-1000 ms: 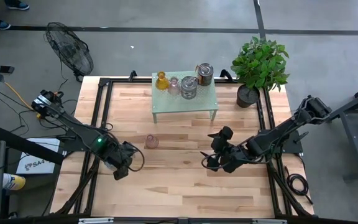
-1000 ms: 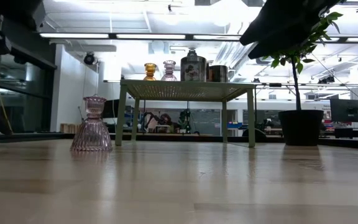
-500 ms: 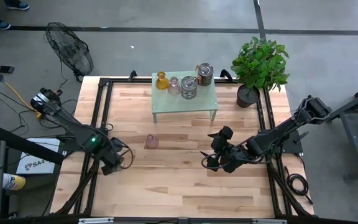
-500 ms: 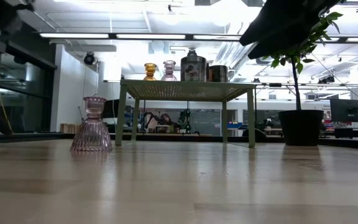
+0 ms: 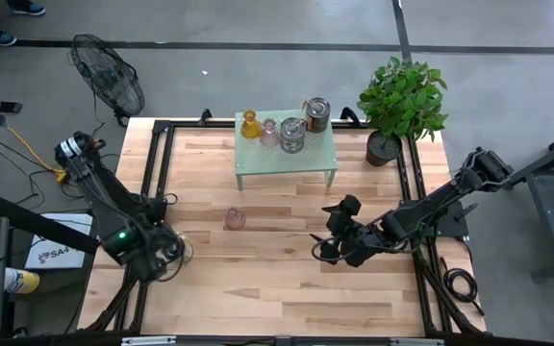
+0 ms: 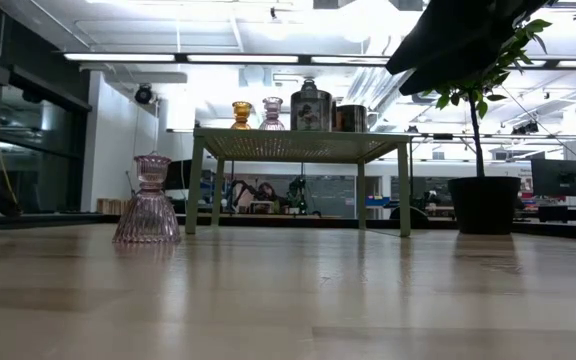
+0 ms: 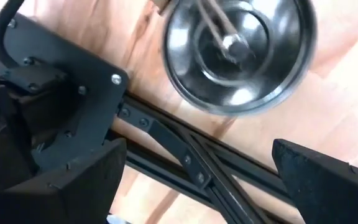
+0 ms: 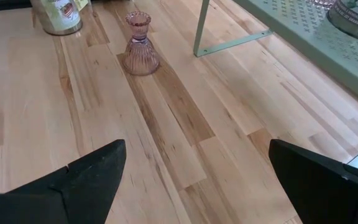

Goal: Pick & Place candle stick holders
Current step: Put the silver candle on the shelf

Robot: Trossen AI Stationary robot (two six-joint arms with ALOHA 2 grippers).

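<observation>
I am eyeing the pink glass candle holder (image 5: 235, 218) standing alone left of mid-table, likely light, slick and breakable, best pinched at its narrow neck, while the right gripper (image 5: 327, 242) is waiting wide.

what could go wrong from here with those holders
The silvery holder sits near the table's left edge, right under the open left gripper; a careless sweep could push it off. The pink holder on the table is narrow-topped, so an off-centre grasp might tip it.
</observation>
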